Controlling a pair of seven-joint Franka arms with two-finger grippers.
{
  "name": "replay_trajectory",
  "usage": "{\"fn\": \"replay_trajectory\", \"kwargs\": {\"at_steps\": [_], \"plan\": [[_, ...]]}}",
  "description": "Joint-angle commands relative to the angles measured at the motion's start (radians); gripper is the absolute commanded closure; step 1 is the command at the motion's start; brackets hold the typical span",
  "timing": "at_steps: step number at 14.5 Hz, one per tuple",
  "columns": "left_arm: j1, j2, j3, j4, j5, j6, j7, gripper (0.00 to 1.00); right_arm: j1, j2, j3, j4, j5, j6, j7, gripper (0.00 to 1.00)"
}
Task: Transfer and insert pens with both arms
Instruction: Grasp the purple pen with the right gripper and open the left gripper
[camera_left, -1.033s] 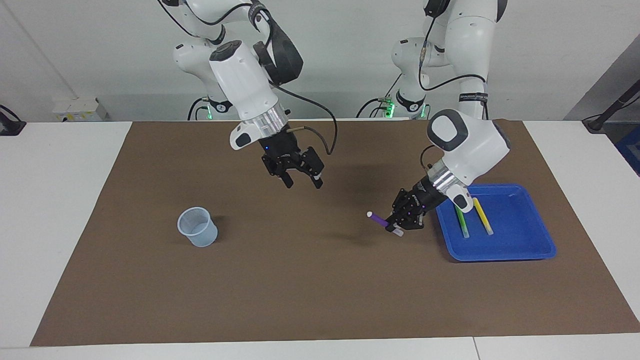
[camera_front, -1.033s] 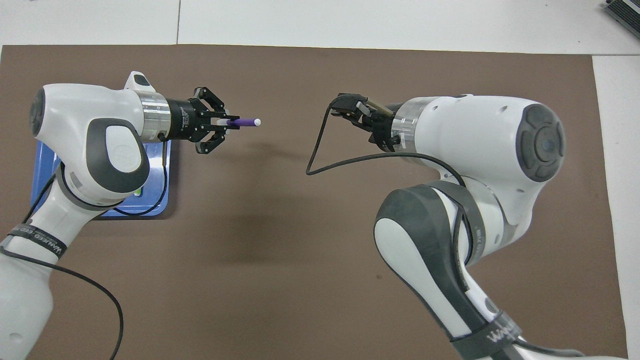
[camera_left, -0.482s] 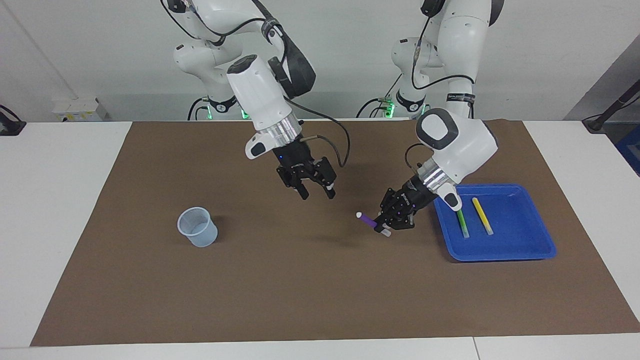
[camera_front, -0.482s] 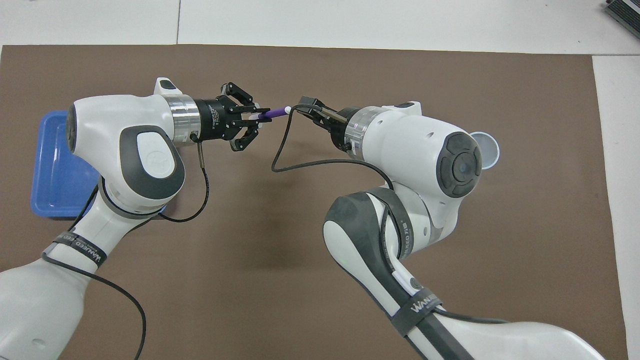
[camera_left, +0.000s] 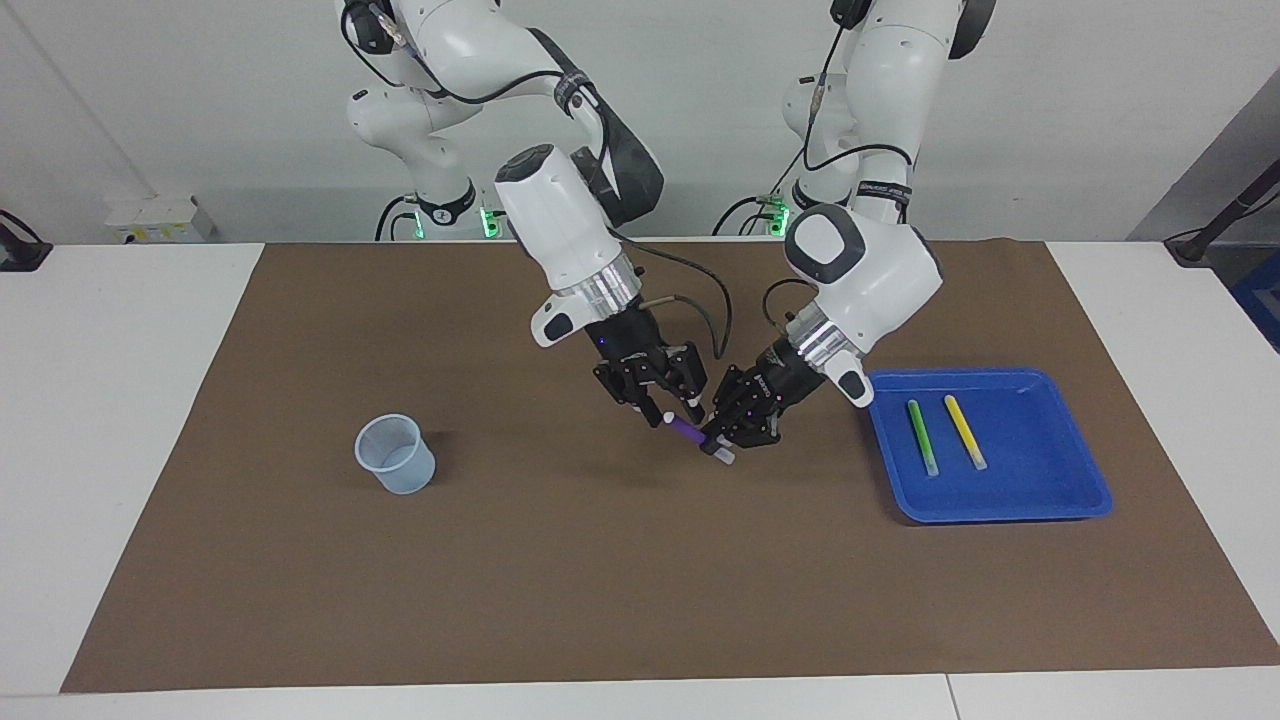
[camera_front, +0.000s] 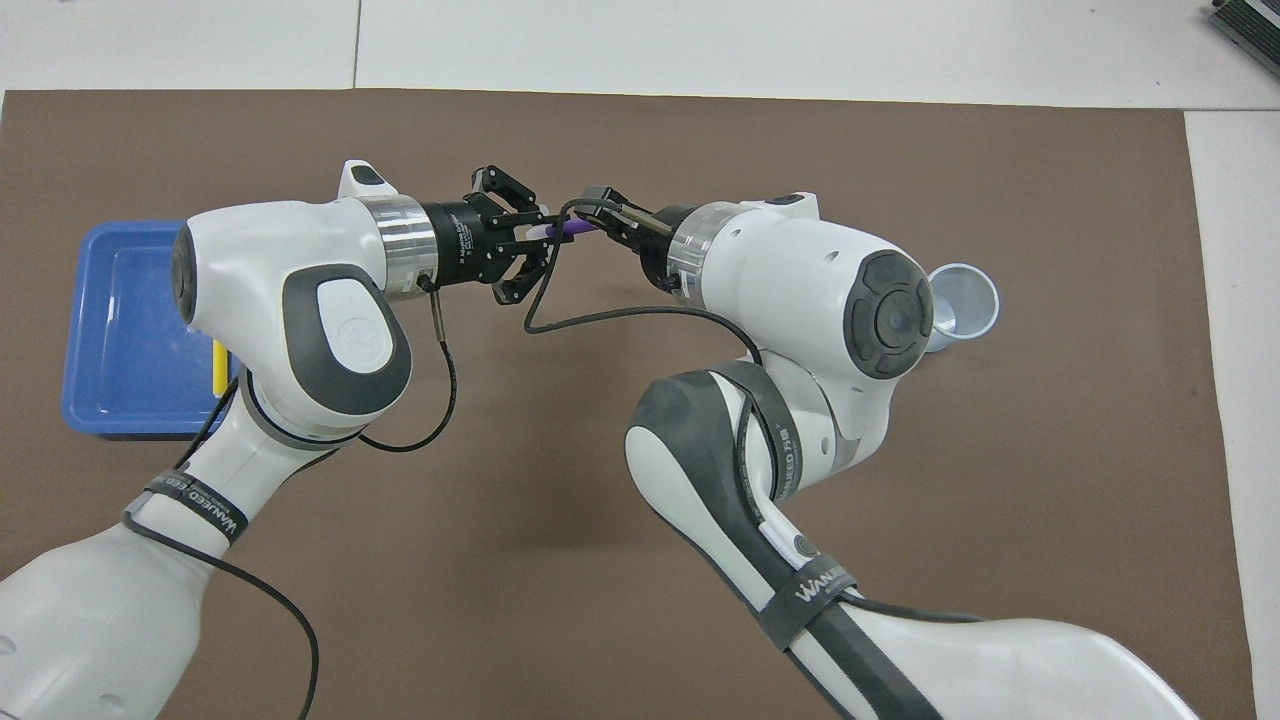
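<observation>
My left gripper (camera_left: 720, 442) is shut on the purple pen (camera_left: 688, 430) and holds it in the air over the middle of the mat, its pale tip pointing toward the right arm. My right gripper (camera_left: 668, 408) is open, and its fingers stand on either side of that tip. In the overhead view the left gripper (camera_front: 543, 233), the purple pen (camera_front: 573, 228) and the right gripper (camera_front: 598, 208) meet over the mat. The green pen (camera_left: 922, 437) and the yellow pen (camera_left: 965, 432) lie side by side in the blue tray (camera_left: 1000, 502).
A pale blue translucent cup (camera_left: 396, 455) stands upright on the brown mat (camera_left: 600, 580) toward the right arm's end, and it also shows in the overhead view (camera_front: 964, 303). The blue tray (camera_front: 110, 300) sits toward the left arm's end.
Both grippers have moved toward each other over the middle of the mat. The left one carried the purple pen away from the tray, and its tip now sits between the right gripper's open fingers.
</observation>
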Motion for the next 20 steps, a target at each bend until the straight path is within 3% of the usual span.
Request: {"fn": "replay_trajectory", "kwargs": {"at_steps": [1, 4, 7, 15, 16, 17, 20], "plan": [[-0.02, -0.003, 0.01, -0.005, -0.023, 0.02, -0.009, 1.0, -0.008, 0.021, 0.003, 0.03, 0.036, 0.007, -0.051, 0.42], [-0.023, -0.003, 0.01, -0.005, -0.023, 0.02, -0.009, 1.0, -0.009, 0.024, 0.003, 0.032, 0.033, 0.01, -0.064, 0.61], [-0.023, -0.011, 0.01, -0.007, -0.023, 0.016, -0.012, 1.0, -0.012, 0.024, 0.003, 0.032, 0.033, 0.01, -0.101, 1.0], [-0.021, -0.014, 0.011, -0.013, -0.023, 0.016, -0.014, 1.0, -0.016, 0.022, 0.003, 0.032, 0.025, 0.004, -0.147, 1.0], [-0.021, -0.014, 0.011, -0.014, -0.023, 0.014, -0.014, 0.71, -0.016, 0.022, 0.001, 0.032, 0.025, 0.004, -0.147, 1.0], [-0.021, -0.017, 0.013, -0.024, -0.02, 0.016, -0.006, 0.01, -0.016, 0.022, 0.001, 0.032, 0.025, 0.004, -0.147, 1.0], [-0.021, -0.023, 0.016, -0.048, -0.014, 0.016, 0.0, 0.0, -0.017, 0.022, 0.001, 0.033, 0.025, 0.003, -0.147, 1.0]]}}
